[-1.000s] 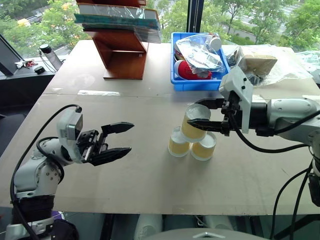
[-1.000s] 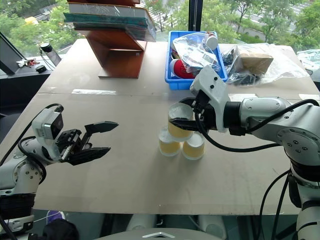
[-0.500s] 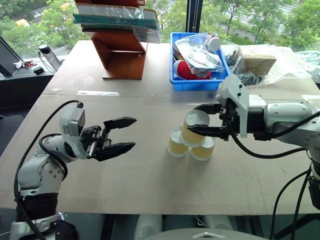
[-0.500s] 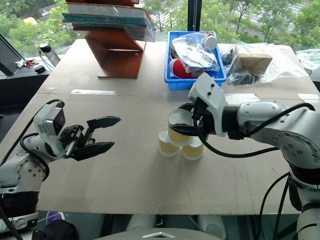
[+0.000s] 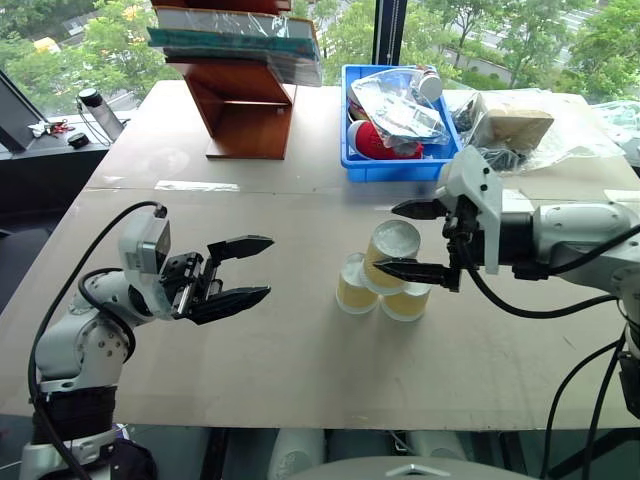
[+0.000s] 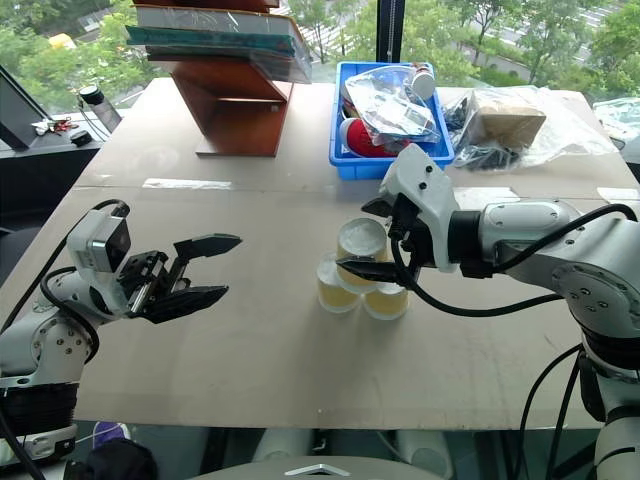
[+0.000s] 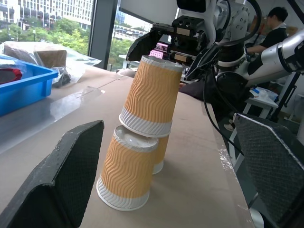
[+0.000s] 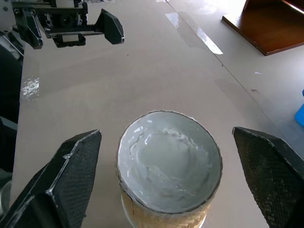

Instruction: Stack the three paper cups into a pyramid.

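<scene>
While two of the three paper cups [image 5: 382, 283] stand upside down side by side near the middle of the table [image 5: 300, 350], the third cup [image 5: 390, 255] sits inverted and slightly tilted on their bases, completing the pyramid [image 7: 137, 137]; the right gripper [image 5: 420, 240] straddles that top cup with its fingers spread wide on either side, clear of the cup's wall and gripping nothing; the left gripper [image 5: 238, 270] hovers well apart to the left, jaws wide open and empty, pointing toward the stack; behind the cups lie a blue bin [image 5: 352, 120] of bagged items, a plastic-wrapped parcel [image 5: 515, 125], and a wooden stand [image 5: 245, 100] holding books.
</scene>
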Robot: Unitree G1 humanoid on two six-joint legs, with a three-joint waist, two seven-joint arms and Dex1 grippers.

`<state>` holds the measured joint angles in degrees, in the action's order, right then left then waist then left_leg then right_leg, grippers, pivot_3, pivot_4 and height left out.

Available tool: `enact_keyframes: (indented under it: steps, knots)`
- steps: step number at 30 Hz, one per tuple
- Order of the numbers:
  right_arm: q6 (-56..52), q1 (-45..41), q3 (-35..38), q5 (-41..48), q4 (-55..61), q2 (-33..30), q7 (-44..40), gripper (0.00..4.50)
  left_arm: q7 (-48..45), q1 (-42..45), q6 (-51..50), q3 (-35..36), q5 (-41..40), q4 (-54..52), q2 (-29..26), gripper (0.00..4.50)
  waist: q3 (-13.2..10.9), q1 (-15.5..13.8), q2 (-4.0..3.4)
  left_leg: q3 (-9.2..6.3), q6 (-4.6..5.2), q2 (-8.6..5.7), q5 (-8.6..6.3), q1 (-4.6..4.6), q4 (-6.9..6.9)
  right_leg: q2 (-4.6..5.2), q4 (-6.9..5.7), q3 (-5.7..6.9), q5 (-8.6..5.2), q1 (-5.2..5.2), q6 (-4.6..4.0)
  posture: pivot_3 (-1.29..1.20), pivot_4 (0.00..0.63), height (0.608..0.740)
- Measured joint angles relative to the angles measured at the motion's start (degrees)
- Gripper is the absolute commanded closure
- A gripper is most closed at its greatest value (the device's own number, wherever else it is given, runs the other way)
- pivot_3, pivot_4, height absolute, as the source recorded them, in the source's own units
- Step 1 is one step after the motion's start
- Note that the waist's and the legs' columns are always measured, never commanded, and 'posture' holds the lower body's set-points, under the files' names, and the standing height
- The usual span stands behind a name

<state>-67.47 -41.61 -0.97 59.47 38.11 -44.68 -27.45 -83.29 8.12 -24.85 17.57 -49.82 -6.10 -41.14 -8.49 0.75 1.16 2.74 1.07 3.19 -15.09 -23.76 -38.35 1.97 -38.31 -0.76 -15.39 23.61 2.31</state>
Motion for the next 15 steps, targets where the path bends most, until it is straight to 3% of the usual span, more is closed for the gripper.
enact_keyframes:
  steps: [5,8,15]
  knots:
    - [7.0,3.2,8.3,-0.3,4.3,0.5,0.9,0.04,1.4,0.9,-0.1,0.0,-0.1,0.5,1.8,0.00,0.0,-0.1,0.01,-0.02,0.00,-0.02,0.00,-0.01,-0.01,-0.01,0.00,0.01,0.00,-0.01,0.01,0.00,0.150,0.740]
    - [10.1,7.7,15.6,4.3,6.1,1.6,2.9,0.04,2.5,2.9,-0.4,-0.1,-0.5,0.7,2.8,0.00,0.0,-0.3,0.04,-0.03,0.00,-0.02,0.00,-0.01,-0.02,0.00,0.01,0.03,0.00,-0.05,0.01,0.00,0.150,0.740]
    - [16.9,32.8,31.8,6.7,13.0,-0.1,-1.6,0.04,6.5,4.6,-2.4,-0.5,-1.0,0.9,3.7,0.00,0.0,-0.2,0.07,-0.06,0.00,-0.05,0.00,0.01,0.03,-0.02,0.10,0.02,0.01,-0.12,0.02,0.00,0.150,0.740]
